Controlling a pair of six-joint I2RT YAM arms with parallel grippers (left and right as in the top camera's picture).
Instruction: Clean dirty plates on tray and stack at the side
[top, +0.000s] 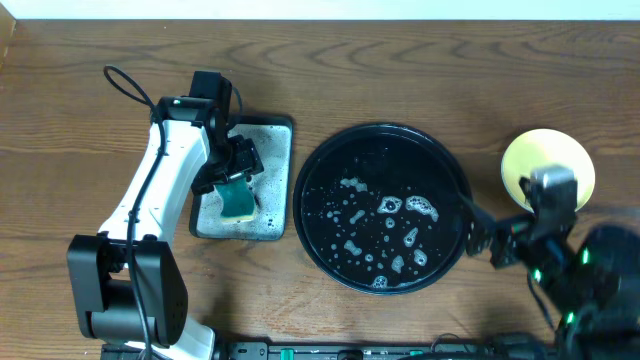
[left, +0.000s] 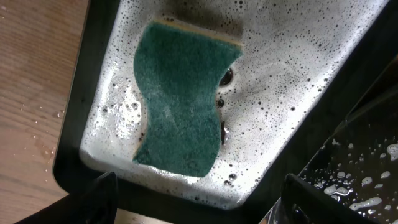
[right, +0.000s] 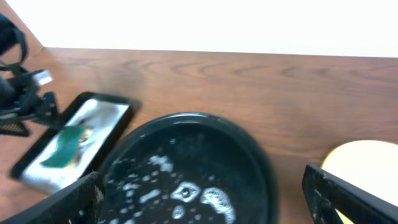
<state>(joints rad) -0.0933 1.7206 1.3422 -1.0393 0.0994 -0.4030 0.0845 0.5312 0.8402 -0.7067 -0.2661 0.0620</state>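
While the left gripper (left: 200, 190) is hovering, fingers spread, over the green sponge (left: 180, 106) in the grey tray (top: 275, 135), the right gripper (right: 202, 190) is hanging wide open by the sudsy black tray (top: 310, 200), a pale yellow plate (top: 545, 160) sitting beside it.

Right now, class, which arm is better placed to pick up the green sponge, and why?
Left. The left tool hovers open directly above the sponge in the foamy grey tray; the right tool sits beyond the black tray, near the yellow plate.
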